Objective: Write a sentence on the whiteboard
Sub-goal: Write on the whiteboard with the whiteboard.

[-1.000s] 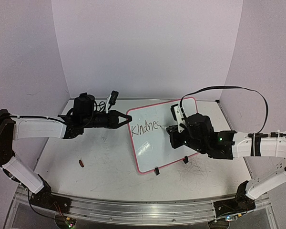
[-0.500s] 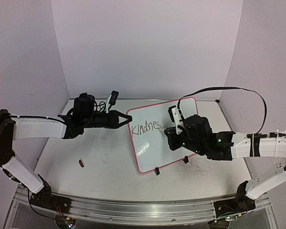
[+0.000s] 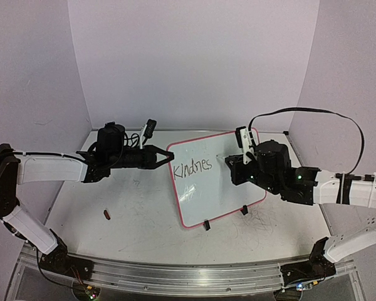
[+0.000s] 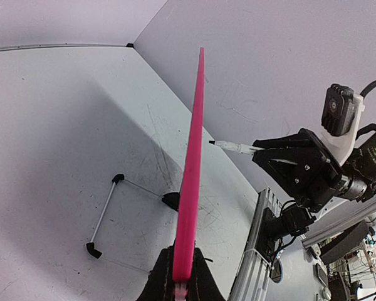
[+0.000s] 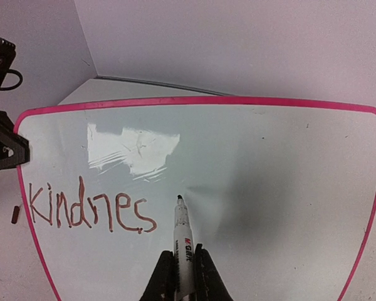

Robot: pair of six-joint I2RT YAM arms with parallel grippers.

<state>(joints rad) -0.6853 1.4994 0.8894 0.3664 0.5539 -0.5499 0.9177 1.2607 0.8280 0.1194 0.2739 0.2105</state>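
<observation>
The left gripper [image 3: 166,157] pinches the pink rim of the whiteboard [image 3: 222,188], which stands tilted in the middle of the table [image 3: 125,207], I judge to steady it, while the right gripper [image 5: 183,276], closed tight on the marker [image 5: 182,238], holds the tip just beside the last letter of "Kindnes [image 5: 91,210]".

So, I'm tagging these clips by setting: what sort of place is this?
Most likely a robotics lab test booth: plain panel walls box in a scuffed white table, and the left arm and right arm are mounted on a metal rail at its near edge.
</observation>
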